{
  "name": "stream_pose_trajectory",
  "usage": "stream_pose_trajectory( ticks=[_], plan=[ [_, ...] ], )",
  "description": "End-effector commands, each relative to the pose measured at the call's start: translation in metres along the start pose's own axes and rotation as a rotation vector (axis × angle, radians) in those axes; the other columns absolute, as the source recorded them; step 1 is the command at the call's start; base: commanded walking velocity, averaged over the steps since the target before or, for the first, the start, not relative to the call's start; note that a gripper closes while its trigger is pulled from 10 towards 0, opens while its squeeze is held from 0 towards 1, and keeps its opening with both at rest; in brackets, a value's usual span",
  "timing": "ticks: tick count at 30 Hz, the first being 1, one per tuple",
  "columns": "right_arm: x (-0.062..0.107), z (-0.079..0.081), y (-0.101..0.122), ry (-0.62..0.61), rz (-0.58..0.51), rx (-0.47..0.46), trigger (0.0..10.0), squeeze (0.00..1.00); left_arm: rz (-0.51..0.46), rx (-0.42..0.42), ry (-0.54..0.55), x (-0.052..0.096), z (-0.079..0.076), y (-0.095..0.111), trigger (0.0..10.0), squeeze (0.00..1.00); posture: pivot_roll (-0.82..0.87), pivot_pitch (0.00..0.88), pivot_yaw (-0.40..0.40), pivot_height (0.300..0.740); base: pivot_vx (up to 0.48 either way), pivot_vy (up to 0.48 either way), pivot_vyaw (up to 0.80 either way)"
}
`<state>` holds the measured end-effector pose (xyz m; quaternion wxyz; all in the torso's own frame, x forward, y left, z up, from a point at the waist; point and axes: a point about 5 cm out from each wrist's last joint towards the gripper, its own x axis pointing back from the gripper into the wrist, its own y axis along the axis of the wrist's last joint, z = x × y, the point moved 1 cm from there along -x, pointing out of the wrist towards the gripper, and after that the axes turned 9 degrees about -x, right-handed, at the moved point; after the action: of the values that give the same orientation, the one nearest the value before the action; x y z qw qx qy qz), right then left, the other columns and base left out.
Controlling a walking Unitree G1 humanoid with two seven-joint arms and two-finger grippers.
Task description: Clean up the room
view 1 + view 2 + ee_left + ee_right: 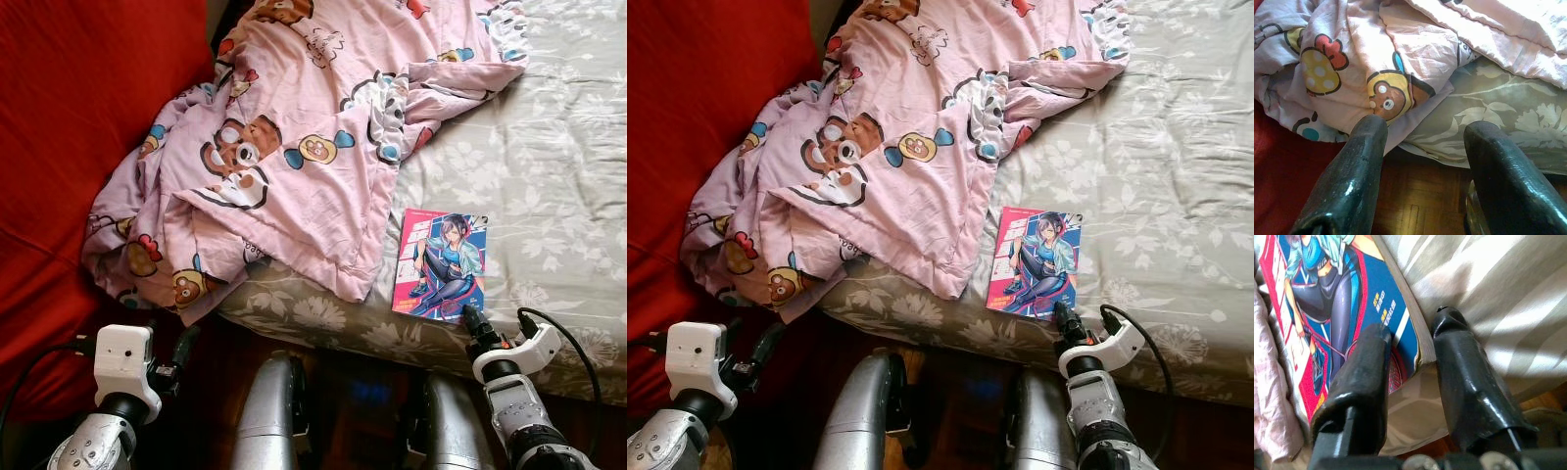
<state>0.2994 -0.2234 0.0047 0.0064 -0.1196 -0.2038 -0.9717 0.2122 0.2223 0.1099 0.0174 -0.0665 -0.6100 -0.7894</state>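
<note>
A manga book (439, 264) with a pink and blue cover lies flat on the bed, close to its near edge. My right gripper (472, 323) is at the book's near corner. In the right wrist view its fingers stand open on either side of that corner (1418, 355), one finger (1364, 362) over the cover and the other against the page edge. A crumpled pink cartoon blanket (294, 147) covers the bed's left part and hangs over its edge. My left gripper (181, 343) is raised beside the bed, open and empty, facing the hanging blanket (1376, 73).
The bed has a grey floral sheet (549, 176), bare on the right. A large red cushioned surface (78, 117) fills the left side. Wooden floor (1415, 200) lies below the bed edge. My silver legs (269, 411) stand against the bed.
</note>
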Motion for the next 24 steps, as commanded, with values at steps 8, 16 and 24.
stream_pose_trajectory(
  ticks=[8, 16, 24],
  plan=[
    [0.016, -0.021, -0.025, -0.079, 0.026, -0.053, 0.0, 0.0, 0.054, -0.008, 0.015, -0.001, 0.005, -0.014, 10.0, 0.0, 0.23, 0.377, 0.162, 0.621, 0.0, 0.0, 0.0],
    [0.022, -0.03, -0.012, -0.104, -0.08, -0.056, 0.0, 0.0, 0.043, -0.004, 0.02, -0.011, 0.004, -0.015, 10.0, 0.0, 0.2, 0.344, 0.151, 0.621, 0.0, 0.0, 0.0],
    [0.036, -0.045, 0.007, -0.184, -0.224, -0.022, 0.0, 0.0, 0.027, 0.003, 0.021, -0.02, 0.002, -0.016, 10.0, 0.0, 0.18, 0.327, 0.147, 0.621, 0.0, 0.0, 0.0]
  ],
)
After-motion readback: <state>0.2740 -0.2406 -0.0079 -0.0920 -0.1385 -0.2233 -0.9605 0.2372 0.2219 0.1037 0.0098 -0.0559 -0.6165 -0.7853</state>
